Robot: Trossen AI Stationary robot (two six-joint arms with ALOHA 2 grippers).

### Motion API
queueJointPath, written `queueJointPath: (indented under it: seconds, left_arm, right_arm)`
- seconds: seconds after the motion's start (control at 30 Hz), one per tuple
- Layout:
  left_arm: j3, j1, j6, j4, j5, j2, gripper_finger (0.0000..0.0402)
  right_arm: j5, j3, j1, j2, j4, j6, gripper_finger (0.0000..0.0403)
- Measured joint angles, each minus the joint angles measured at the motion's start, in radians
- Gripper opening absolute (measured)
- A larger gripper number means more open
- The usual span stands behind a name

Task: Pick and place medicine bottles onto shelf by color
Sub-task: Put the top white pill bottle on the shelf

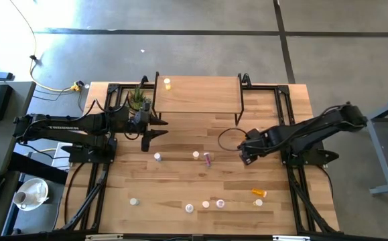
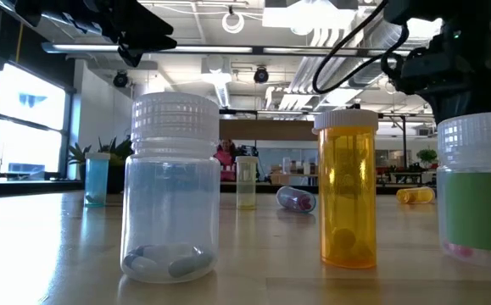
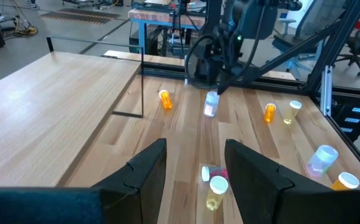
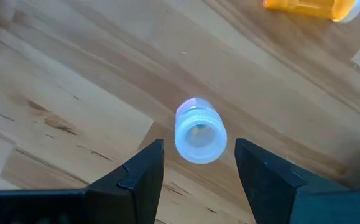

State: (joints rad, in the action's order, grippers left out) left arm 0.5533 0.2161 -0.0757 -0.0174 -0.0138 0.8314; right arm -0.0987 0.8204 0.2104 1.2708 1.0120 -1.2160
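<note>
A: Currently, where is the right gripper (image 1: pixel 245 152)?

B: Centre-right of the big wooden tabletop (image 1: pixel 180 184), in front of the low light-wood shelf on thin black legs (image 1: pixel 197 94). In the right wrist view its 2 dark fingers (image 4: pixel 139 177) are spread apart, holding nothing. A pale clear pill bottle with a white cap (image 4: pixel 198 130) shows between and beyond them, its end facing the camera, untouched. An orange pill bottle (image 4: pixel 313 6) lies on its side farther off.

A: Left gripper (image 1: pixel 147 139)?

B: In front of the shelf's left end, beside the small green potted plant (image 1: pixel 139 98). Fingers (image 3: pixel 145 168) open, empty. Past them, a yellowish white-capped bottle (image 3: pixel 216 191) stands near a pinkish bottle lying on its side (image 3: pixel 212 173).

A: Shelf contents?

B: 1 yellow white-capped bottle (image 1: pixel 167 84), near the back-left corner. The remaining bottles are on the table: 5 mid-table, a loose row along the front edge, and 1 orange bottle lying down front-right (image 1: pixel 259 193).
</note>
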Motion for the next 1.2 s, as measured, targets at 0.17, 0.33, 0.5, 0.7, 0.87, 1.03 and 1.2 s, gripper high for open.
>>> queueJointPath:
  seconds: [0.17, 0.33, 0.5, 0.7, 0.87, 1.03, 1.2]
  left_arm:
    - [0.0, 0.0, 0.0, 0.0, 0.0, 0.0, 0.0152]
    - [0.0, 0.0, 0.0, 0.0, 0.0, 0.0, 0.0152]
    - [0.0, 0.0, 0.0, 0.0, 0.0, 0.0, 0.0152]
    - [0.0, 0.0, 0.0, 0.002, 0.0, 0.0, 0.0152]
    - [0.0, 0.0, 0.0, 0.002, 0.0, 0.0, 0.0152]
    - [0.0, 0.0, 0.0, 0.002, 0.0, 0.0, 0.0152]
    - [0.0, 0.0, 0.0, 0.002, 0.0, 0.0, 0.0152]
  right_arm:
    - [0.002, 0.0, 0.0, 0.034, -0.001, 0.0, 0.0189]
    - [0.002, 0.0, 0.0, 0.071, -0.001, -0.017, 0.0189]
    - [0.002, 0.0, 0.0, 0.116, -0.005, -0.016, 0.0189]
    - [0.002, 0.0, 0.0, 0.168, -0.016, 0.014, 0.0188]
    - [0.002, 0.0, 0.0, 0.176, -0.024, 0.019, 0.0172]
    - [0.013, 0.001, 0.0, 0.175, -0.026, 0.019, 0.0136]
    - [0.051, 0.01, -0.001, 0.175, -0.02, 0.049, 0.0124]
